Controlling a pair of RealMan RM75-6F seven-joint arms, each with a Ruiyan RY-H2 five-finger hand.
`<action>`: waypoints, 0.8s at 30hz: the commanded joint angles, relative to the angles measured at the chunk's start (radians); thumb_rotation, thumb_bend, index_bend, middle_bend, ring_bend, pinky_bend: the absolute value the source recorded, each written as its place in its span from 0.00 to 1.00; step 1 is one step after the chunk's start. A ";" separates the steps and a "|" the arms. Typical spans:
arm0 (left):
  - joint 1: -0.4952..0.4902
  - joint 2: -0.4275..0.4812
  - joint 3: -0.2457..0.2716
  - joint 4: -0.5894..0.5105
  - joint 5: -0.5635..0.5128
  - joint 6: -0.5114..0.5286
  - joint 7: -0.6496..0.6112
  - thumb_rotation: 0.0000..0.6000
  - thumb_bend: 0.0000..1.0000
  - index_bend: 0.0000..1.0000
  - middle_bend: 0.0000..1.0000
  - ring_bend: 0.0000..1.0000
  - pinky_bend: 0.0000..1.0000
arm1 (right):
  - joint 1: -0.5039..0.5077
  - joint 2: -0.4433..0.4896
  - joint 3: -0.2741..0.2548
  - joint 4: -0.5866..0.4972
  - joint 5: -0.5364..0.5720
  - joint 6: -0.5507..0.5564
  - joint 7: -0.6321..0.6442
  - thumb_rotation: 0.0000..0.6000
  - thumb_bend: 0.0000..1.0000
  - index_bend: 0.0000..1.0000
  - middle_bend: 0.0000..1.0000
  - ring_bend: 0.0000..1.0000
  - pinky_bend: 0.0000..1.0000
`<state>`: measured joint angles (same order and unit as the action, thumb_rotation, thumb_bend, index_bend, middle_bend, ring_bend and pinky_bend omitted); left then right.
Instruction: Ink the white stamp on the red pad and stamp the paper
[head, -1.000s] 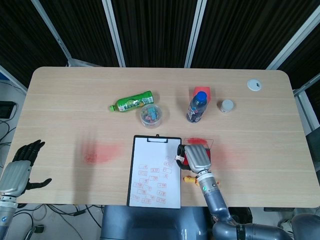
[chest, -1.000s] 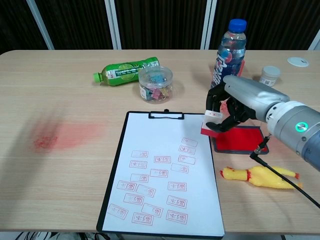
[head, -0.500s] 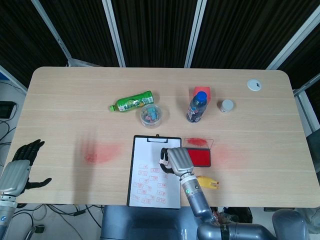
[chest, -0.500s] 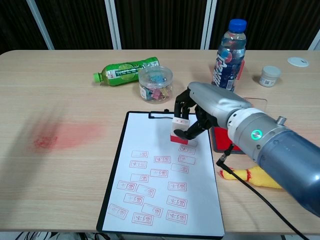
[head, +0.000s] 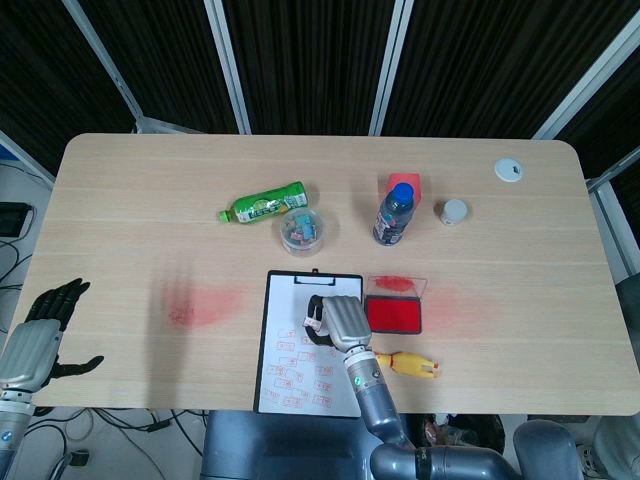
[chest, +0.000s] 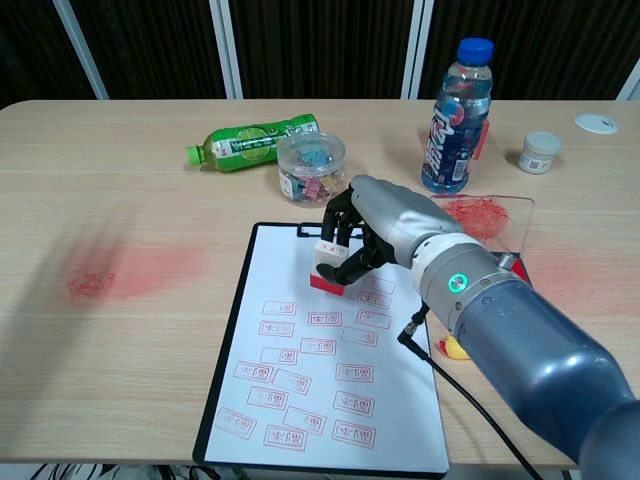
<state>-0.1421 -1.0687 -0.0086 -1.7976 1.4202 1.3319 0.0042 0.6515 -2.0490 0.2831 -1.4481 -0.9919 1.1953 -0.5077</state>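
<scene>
The white stamp (chest: 328, 265) with a red base is pinched in my right hand (chest: 375, 232), low over the upper part of the white paper (chest: 300, 390); I cannot tell if it touches the sheet. The paper lies on a black clipboard (head: 264, 350) and carries several red imprints. From the head camera the right hand (head: 336, 321) covers the paper's upper right, with the stamp (head: 314, 322) at its left side. The red pad (head: 394, 315) lies just right of the clipboard; my arm hides it in the chest view. My left hand (head: 38, 338) hangs open over the table's left front corner.
Behind the clipboard stand a clear jar of clips (chest: 311, 167), a lying green bottle (chest: 255, 142) and an upright water bottle (chest: 452, 120). A clear lid smeared red (chest: 485, 215), a yellow rubber chicken (head: 412, 364), a small white jar (head: 454, 211) and a red table stain (chest: 120, 272) are also present.
My right hand has carried the stamp leftward from the red pad across to the upper part of the paper and lowered it. The left hand has stayed still.
</scene>
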 joint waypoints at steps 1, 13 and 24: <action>0.000 0.000 0.000 0.000 0.001 0.000 0.000 1.00 0.01 0.00 0.00 0.00 0.00 | 0.002 -0.017 -0.001 0.022 -0.011 0.003 0.011 1.00 1.00 0.86 0.71 0.77 0.89; 0.000 0.001 0.001 -0.001 0.000 -0.001 -0.003 1.00 0.01 0.00 0.00 0.00 0.00 | 0.012 -0.079 0.008 0.107 -0.038 -0.001 0.052 1.00 1.00 0.86 0.71 0.77 0.89; -0.003 0.003 0.001 -0.001 0.000 -0.005 -0.009 1.00 0.01 0.00 0.00 0.00 0.00 | 0.018 -0.113 0.024 0.176 -0.041 -0.019 0.067 1.00 1.00 0.86 0.71 0.77 0.89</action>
<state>-0.1447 -1.0657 -0.0079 -1.7984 1.4199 1.3267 -0.0051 0.6690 -2.1602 0.3056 -1.2732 -1.0333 1.1776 -0.4418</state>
